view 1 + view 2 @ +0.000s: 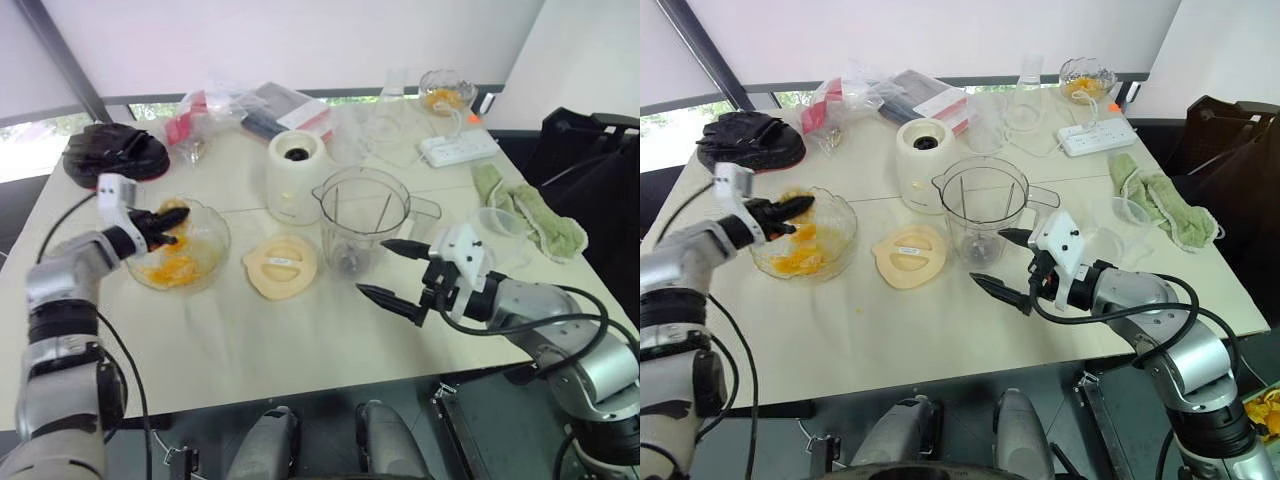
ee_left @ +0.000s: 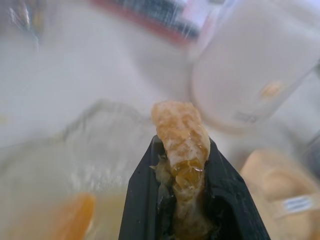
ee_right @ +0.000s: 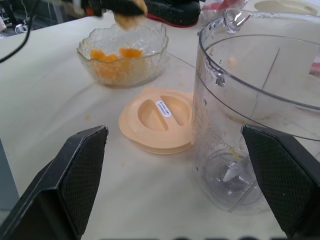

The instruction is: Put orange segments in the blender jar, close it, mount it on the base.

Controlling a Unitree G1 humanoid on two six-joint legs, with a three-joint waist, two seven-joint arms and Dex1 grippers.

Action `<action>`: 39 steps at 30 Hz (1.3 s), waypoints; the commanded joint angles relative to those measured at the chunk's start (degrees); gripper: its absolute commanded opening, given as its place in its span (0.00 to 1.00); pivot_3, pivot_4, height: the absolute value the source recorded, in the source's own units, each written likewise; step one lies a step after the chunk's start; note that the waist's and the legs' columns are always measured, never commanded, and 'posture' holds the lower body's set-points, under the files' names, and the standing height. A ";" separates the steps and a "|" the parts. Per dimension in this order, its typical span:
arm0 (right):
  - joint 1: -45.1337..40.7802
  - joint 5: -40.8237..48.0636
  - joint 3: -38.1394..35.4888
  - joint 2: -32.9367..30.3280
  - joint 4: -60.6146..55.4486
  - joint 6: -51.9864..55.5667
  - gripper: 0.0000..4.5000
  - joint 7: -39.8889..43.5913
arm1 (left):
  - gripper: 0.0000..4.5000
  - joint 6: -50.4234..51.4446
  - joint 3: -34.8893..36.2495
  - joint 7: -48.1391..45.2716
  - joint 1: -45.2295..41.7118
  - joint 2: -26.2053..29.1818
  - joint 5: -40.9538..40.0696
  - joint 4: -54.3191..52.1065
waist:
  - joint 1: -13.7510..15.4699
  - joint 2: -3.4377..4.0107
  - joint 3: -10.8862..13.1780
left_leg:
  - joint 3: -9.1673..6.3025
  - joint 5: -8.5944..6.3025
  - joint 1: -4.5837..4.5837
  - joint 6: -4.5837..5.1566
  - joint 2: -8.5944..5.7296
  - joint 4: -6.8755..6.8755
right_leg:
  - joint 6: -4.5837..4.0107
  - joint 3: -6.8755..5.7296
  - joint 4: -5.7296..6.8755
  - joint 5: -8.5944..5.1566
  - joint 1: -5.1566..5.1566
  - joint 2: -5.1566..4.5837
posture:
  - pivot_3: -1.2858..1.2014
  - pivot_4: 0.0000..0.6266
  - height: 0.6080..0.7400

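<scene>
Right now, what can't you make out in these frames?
- Lower half of the orange segment: left wrist view, hidden between the left pincer fingers.
- Count of segments in the glass bowl: head views, blended together, partly behind the pincer.
- Lid label text: too small everywhere.
- Blender jar: right wrist view, cut off by the edge.
- Base: left wrist view, blurred.
</scene>
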 commanded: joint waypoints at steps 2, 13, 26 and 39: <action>-0.92 0.35 -1.10 -0.52 -0.71 -0.21 1.00 0.67 | 0.09 6.05 0.93 0.24 -1.82 1.35 -5.75 -12.72 | 0.40 -0.01 0.00 | -0.03 0.00 0.00 0.00 -0.01 0.01 | 0.00 -0.01 0.00 0.00 0.04 -0.01 | 0.52 0.24 1.00; 2.73 0.31 -3.42 -0.28 -4.09 1.13 1.00 -2.50 | 0.09 -3.41 -14.20 -11.26 -37.51 -9.85 -1.17 8.31 | 1.54 -0.07 0.03 | -0.13 -0.01 -0.16 0.00 -0.15 0.72 | 0.01 -0.20 0.03 0.00 0.30 0.00 | 0.52 0.24 1.00; 17.86 0.80 -10.72 2.68 -17.88 4.27 1.00 -13.96 | 0.09 -26.40 -25.92 -25.84 -49.75 -31.77 14.08 40.22 | 0.32 -0.10 0.09 | 0.01 -0.23 -0.16 0.42 -0.09 0.64 | 0.13 -0.16 -0.10 -0.02 0.26 0.05 | 0.52 0.24 1.00; 20.04 1.11 -12.25 2.31 -18.74 4.23 1.00 -15.21 | 0.63 -30.50 -26.88 -30.19 -46.09 -31.90 20.54 41.90 | 0.17 -0.10 0.09 | -0.01 -0.26 -0.15 0.47 -0.10 0.72 | 0.14 -0.15 -0.08 -0.03 0.31 0.06 | 0.52 0.24 1.00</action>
